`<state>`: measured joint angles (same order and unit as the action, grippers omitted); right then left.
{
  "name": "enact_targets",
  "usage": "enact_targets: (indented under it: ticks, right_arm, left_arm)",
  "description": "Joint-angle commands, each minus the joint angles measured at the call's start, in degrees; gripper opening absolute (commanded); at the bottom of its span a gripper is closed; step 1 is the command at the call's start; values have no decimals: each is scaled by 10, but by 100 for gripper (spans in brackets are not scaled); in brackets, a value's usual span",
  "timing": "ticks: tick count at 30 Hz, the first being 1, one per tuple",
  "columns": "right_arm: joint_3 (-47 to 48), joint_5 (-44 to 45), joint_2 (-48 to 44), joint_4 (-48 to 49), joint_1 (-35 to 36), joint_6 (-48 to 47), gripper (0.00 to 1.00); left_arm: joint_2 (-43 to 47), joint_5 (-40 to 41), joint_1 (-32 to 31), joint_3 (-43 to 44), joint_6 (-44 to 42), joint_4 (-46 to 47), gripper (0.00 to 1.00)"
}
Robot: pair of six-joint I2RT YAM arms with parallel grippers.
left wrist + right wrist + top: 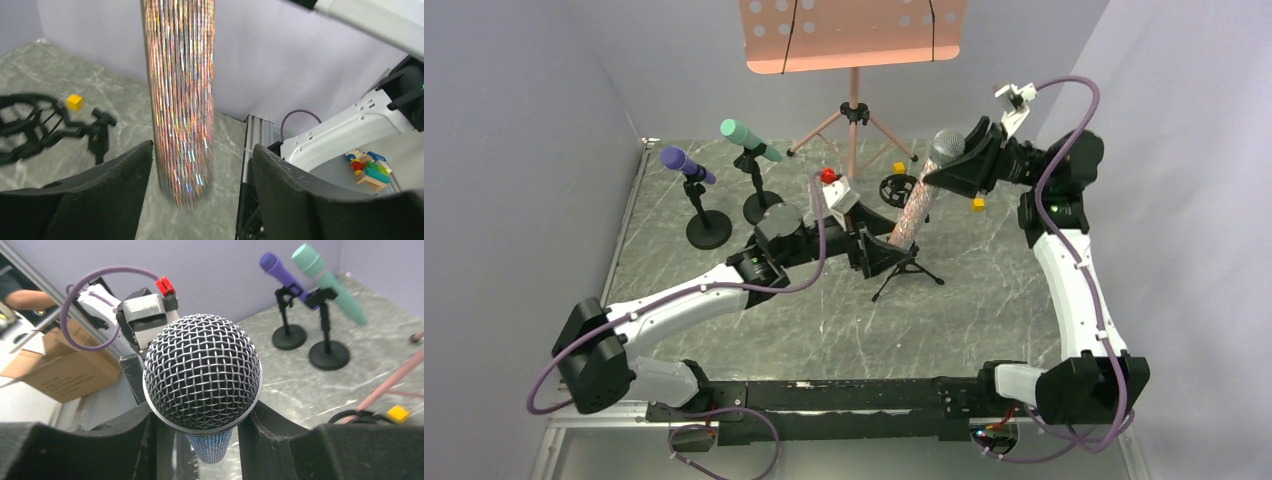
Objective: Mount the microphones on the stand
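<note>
The glittery pinkish-silver microphone (916, 205) hangs tilted over the table's middle, silver mesh head (202, 371) uppermost. My right gripper (200, 440) is shut on it just under the head, with a finger pressed against each side. The microphone's sparkling body (180, 100) passes between the fingers of my left gripper (200, 165), which is open with a gap on both sides. Its lower end is blurred and hangs above the tabletop. A small black tripod stand (911, 270) sits just in front of the left gripper (876, 252). The purple microphone (686, 165) and the mint-green microphone (749, 138) rest in round-based stands at the back left.
A pink music stand (854, 30) on a tripod rises at the back centre. A black round wire holder (897, 188) lies behind the held microphone. Small yellow cubes (977, 204) (899, 167) lie near it. Grey walls close the table on the left and right.
</note>
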<state>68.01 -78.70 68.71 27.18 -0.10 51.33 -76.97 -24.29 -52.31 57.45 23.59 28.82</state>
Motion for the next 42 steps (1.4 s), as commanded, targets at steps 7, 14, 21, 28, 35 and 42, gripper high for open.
enact_targets:
  ticks: [7, 14, 21, 28, 35, 42]
  right_arm:
    - [232, 101, 93, -310, -2, -354, 10]
    - [280, 196, 147, -364, 23, -441, 10]
    - [322, 229, 197, -385, 31, -462, 9]
    - [322, 258, 207, -451, 40, -523, 8]
    - [403, 240, 239, -594, 43, -616, 8]
    - [422, 233, 244, -634, 58, -633, 8]
  left_arm:
    - [239, -17, 188, -127, -72, -223, 99]
    - [344, 138, 233, -126, -252, -527, 99]
    - [399, 141, 237, -194, -259, -505, 99]
    - [380, 142, 251, -182, -267, -530, 99]
    - [388, 124, 263, -184, -263, -523, 99]
    - [391, 111, 274, -183, -260, -523, 99]
